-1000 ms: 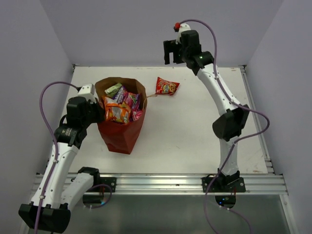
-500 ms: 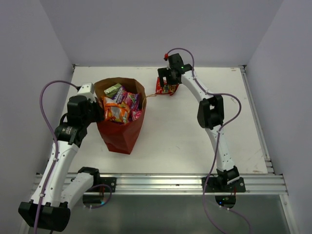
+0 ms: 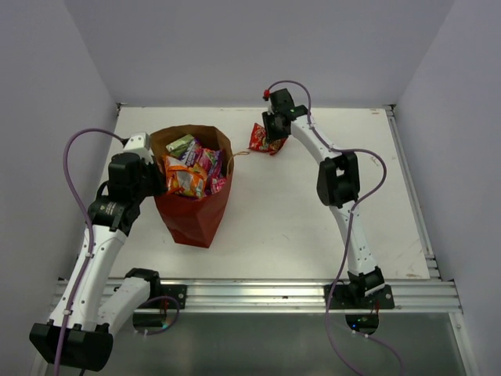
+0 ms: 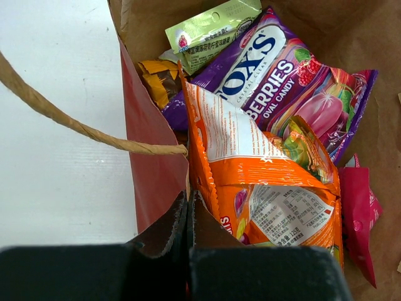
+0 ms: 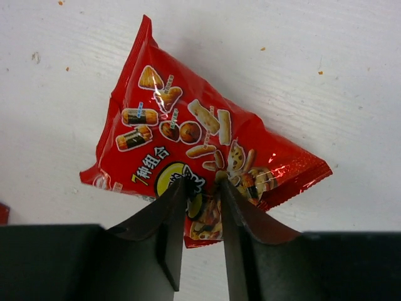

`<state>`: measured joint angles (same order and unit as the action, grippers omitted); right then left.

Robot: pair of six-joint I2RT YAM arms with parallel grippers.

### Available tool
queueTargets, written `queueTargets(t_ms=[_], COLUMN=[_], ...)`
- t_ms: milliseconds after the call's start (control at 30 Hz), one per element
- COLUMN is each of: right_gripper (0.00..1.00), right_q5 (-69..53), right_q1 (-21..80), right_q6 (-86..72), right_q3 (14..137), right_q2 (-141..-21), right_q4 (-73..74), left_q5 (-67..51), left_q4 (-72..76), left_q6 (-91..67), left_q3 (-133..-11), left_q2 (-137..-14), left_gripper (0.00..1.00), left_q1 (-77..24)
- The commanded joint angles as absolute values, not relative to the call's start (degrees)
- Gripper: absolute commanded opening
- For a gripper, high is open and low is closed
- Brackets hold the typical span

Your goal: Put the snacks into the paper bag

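**Bag.** Location of the paper bag: upright on the white surface, left of centre, mouth open upward. Reddish-brown outside, matte tan inside. Flat, creased walls narrowing toward the base. One twine handle of twisted tan cord, arched outward from the left rim.

**Contents.** Filled to the rim with crinkly film packets:
- purple bag: glossy, printed with berries, laid across the middle of the pile.
- orange packet: folded and heavily wrinkled, white label panel uppermost, on the near-left side.
- green packet: slim, rectangular, pale, at the far side.
- pink packet: tucked against the right wall.
- brown-and-orange packet: wedged against the left wall, mostly covered by the purple bag.

**Left claw**. Dark fingers pressed together on the left rim of the bag, with the red paper wall pinched between them.

**Loose item.** Location of the red packet: outside the bag, on the far part of the surface, just right of the bag's far rim. Shiny red film, roughly triangular in outline, printed with small snack pictures and a yellow disc, with highlights along the creases.

**Right claw**. Black wedge-shaped fingers drawn in on the near edge of the red packet, closing on a narrow strip of film between the tips.
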<state>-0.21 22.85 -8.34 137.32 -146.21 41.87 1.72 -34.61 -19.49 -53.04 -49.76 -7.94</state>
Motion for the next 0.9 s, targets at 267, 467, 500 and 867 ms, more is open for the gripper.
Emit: queueTargets(t_ms=[267, 467, 500, 867], right_gripper=[0.0, 0.0, 0.0, 0.0], right_q5=[-2.0, -2.5, -3.1, -24.1], right_q1=[22.8, 23.3, 23.5, 28.6], right_q6=[-5.5, -6.4, -6.8, -14.8], right_q3=[132.9, 138.8, 139.6, 144.8], right_q2=[-140.0, -129.4, -128.0, -115.7], right_q4=[41.7, 43.3, 43.2, 35.2], left_q5=[1.3, 1.1, 1.1, 0.3], left_q4=[-33.6, -33.6, -33.6, -33.4], left_q6=[-20.4, -20.5, -20.6, -20.3], left_q3=[-53.3, -52.9, -52.9, -52.6], left_q2=[-48.8, -48.1, -47.9, -48.0], left_gripper=[0.0, 0.0, 0.0, 0.0], left_q1=[-8.4, -8.4, -8.4, -8.4])
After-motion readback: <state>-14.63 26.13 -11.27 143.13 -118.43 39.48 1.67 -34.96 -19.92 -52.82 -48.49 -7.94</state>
